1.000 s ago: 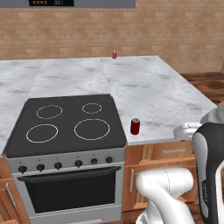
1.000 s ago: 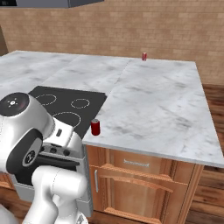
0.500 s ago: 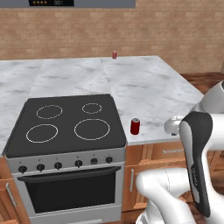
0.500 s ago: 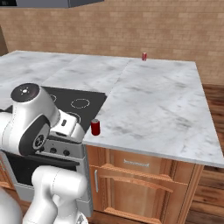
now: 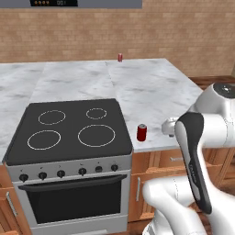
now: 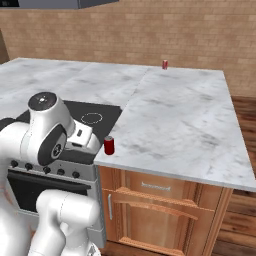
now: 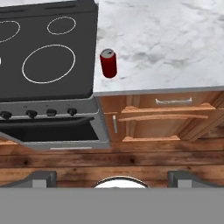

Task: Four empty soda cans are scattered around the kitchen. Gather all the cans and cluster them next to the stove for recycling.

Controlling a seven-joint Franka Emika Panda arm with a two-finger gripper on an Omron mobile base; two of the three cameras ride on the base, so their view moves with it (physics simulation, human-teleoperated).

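one red can point(image 5: 142, 132) stands upright on the marble desk point(image 5: 151, 87) right beside the stove point(image 5: 69, 130), near the front edge. a second red can point(image 5: 120, 57) sits way back at the far edge by the brick wall. the hand point(image 7: 112, 176) has its fingers spread wide apart, holding nothing, up over the wood floor in front of the cabinets.

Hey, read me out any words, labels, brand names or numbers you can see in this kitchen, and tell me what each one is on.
No text here reads clearly.
Panel above the stove: small orange marks, too blurred to read.
Near red can: no legible label.
Far red can: too small to tell.
Stove knobs: no readable markings.
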